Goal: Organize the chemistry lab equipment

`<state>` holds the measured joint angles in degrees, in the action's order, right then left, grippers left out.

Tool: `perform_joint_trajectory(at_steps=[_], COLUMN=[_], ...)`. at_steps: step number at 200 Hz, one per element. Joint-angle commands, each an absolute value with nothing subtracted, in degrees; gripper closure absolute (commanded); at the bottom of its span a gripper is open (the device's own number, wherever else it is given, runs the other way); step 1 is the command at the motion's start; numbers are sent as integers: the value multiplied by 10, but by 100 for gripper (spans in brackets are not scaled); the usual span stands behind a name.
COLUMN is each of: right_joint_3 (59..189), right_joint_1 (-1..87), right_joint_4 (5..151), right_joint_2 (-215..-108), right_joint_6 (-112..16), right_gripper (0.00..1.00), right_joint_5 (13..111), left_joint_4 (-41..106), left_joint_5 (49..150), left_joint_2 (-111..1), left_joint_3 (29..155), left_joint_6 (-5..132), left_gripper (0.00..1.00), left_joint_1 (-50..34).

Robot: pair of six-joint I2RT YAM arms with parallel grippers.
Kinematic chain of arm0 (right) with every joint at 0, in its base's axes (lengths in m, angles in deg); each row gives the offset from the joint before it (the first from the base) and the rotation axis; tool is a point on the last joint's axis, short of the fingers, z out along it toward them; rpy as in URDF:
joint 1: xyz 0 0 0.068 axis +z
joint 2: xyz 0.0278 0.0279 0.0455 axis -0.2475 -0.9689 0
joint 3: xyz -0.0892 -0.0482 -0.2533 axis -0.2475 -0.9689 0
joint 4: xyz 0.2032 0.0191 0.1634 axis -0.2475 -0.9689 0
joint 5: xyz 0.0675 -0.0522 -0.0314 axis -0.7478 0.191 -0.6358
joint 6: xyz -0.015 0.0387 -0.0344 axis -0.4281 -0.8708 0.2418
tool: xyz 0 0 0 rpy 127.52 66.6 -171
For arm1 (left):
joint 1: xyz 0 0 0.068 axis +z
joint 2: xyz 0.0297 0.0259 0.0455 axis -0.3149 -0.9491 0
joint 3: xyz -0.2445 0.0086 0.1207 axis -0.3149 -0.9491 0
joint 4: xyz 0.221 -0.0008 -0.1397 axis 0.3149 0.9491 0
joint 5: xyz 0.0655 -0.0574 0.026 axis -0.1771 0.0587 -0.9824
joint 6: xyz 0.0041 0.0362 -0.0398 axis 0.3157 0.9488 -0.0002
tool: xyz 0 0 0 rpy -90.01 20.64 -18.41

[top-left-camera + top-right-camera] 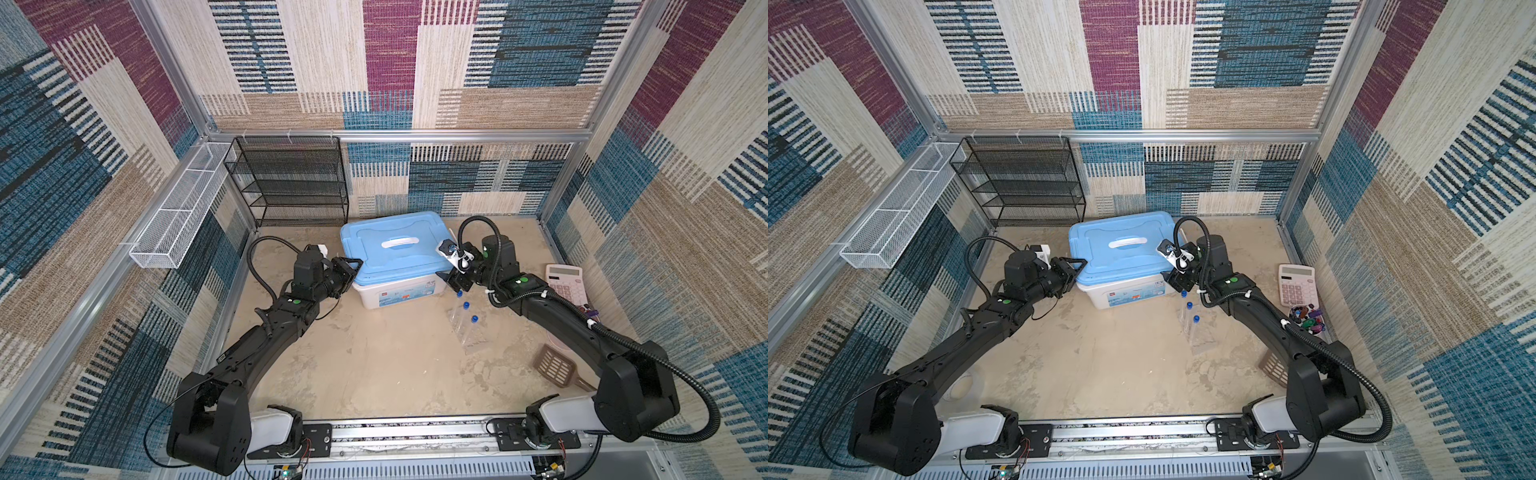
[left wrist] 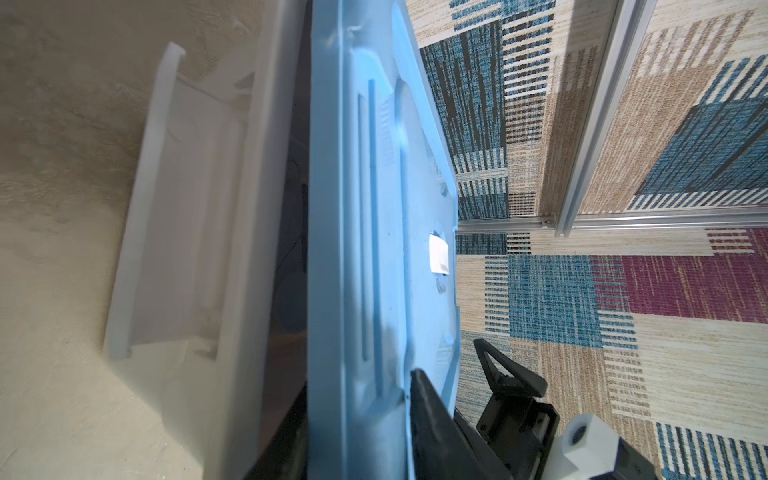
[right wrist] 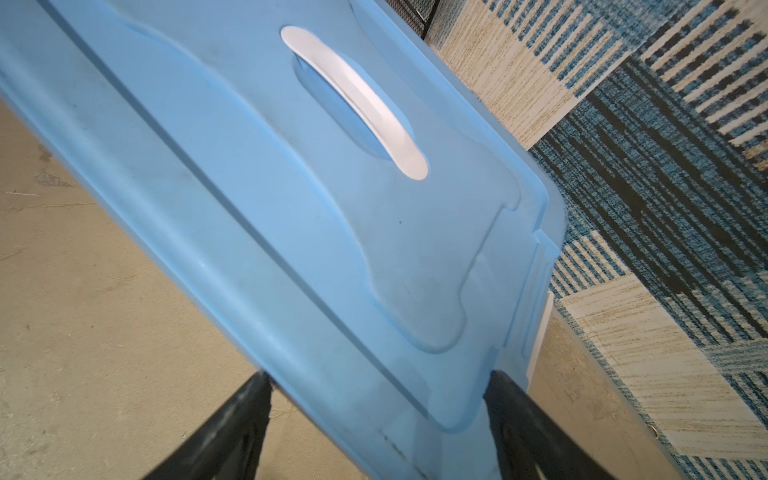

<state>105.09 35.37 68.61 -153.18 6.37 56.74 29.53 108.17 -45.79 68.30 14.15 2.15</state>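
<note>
**Lid unsecured on box; tubes exposed beside right arm**

Condition. The lid (image 1: 374, 259), blue, lies askew on the white box (image 1: 390, 296). The left wrist view shows a dark gap between the two at that end. The left end effector (image 1: 355, 270) is released: its fingers are apart, one lying on the lid's top and the other clear of it. The right end effector (image 3: 378, 374) is spread wide astride the lid's opposite end, and whether it bears on the lid cannot be told. The three tubes (image 1: 467, 309) lie on the bench (image 1: 374, 365), just in front of the box's right corner and close under the right arm's wrist.

Risks.
- No grip on the lid is confirmed. A nudge from either arm could slide or tip it off, probably toward the tubes.
- A low sweep of the right arm would roll or scatter the tubes. Being clear, they are easily misjudged.
- Lifting the lid from one end only would lever it and could shift the box.

Not verified. The box's contents are hidden. A clear item beneath the tubes is too faint to name. A white round shape (image 1: 961, 386) under the left arm is mostly covered. No other lab pieces show in any view.
</note>
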Motion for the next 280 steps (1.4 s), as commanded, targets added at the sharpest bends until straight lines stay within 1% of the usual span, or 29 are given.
perform_joint_trajectory(at_steps=[1,30,67,91,125,157,176,193,201,220,240,280], right_joint_3=[1051,1055,1053,1051,1053,1061,1070,1081,1085,1092,1110,1153], right_joint_1=[353,353,353,353,353,345,334,324,317,298,279,262], right_joint_4=[691,689,686,688,693,707,719,725,726,737,735,713], right_joint_2=[-1529,-1530,-1524,-1515,-1511,-1516,-1521,-1526,-1530,-1542,-1565,-1617], right_joint_6=[63,61,62,57,48,15,-14,-45,-58,-100,-142,-199], right_gripper=[17,17,17,16,16,13,11,9,9,4,4,4], right_joint_5=[567,564,566,557,549,554,552,555,550,530,499,459], left_joint_4=[323,362,389,428,446,460,465,469,470,471,470,468], left_joint_5=[1059,1045,1026,999,983,986,989,993,996,1004,1022,1044], left_joint_2=[-441,-429,-413,-396,-389,-403,-413,-419,-422,-430,-442,-466], left_joint_3=[686,689,682,686,687,704,719,729,732,739,746,761], left_joint_6=[166,179,183,194,205,228,255,270,275,285,290,299], left_gripper=[62,57,57,51,47,35,26,23,22,22,22,27], left_joint_1=[22,22,22,22,23,24,24,27,28,33,39,40])
